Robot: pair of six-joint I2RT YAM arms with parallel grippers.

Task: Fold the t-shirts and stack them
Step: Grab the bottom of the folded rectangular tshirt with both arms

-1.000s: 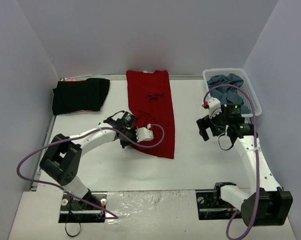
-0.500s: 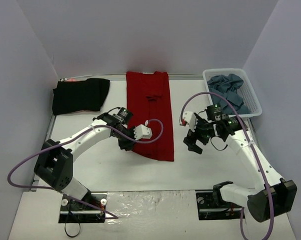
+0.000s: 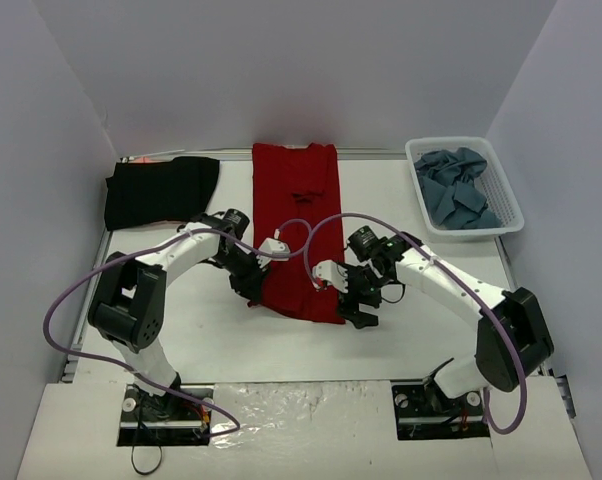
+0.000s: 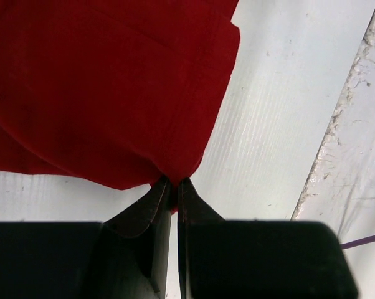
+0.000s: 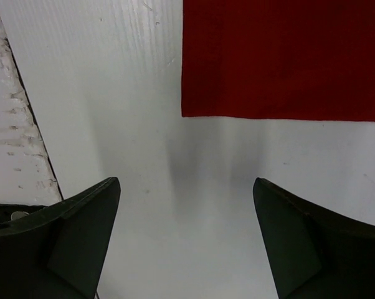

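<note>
Looking first at your left gripper (image 4: 173,187), you'll see its two dark fingers (image 4: 147,208) pressed together on the near edge of the dark red t-shirt (image 4: 113,81). The cloth gathers to a point right where they pinch. From above, that left gripper (image 3: 255,293) sits at the near left corner of the dark red t-shirt (image 3: 301,210).

Your right gripper (image 5: 184,184) is spread wide and holds nothing. Only bare white table (image 5: 144,93) lies between its fingers (image 5: 81,230). The square corner of the dark red t-shirt (image 5: 287,56) lies flat just ahead of them, apart from both fingertips. You cannot tell from these views whether the fingertips touch the table. In the top view the right gripper (image 3: 361,303) is just beside the shirt's near right corner.

Moving outward, the red shirt is folded into a long narrow strip running from the far edge of the table (image 3: 401,200) toward the arms. The black t-shirt (image 3: 161,190) lies folded at the far left corner, well apart from the red one. At the far right, the slate blue-grey t-shirts (image 3: 456,195) are heaped inside the white lattice basket (image 3: 476,232).
</note>
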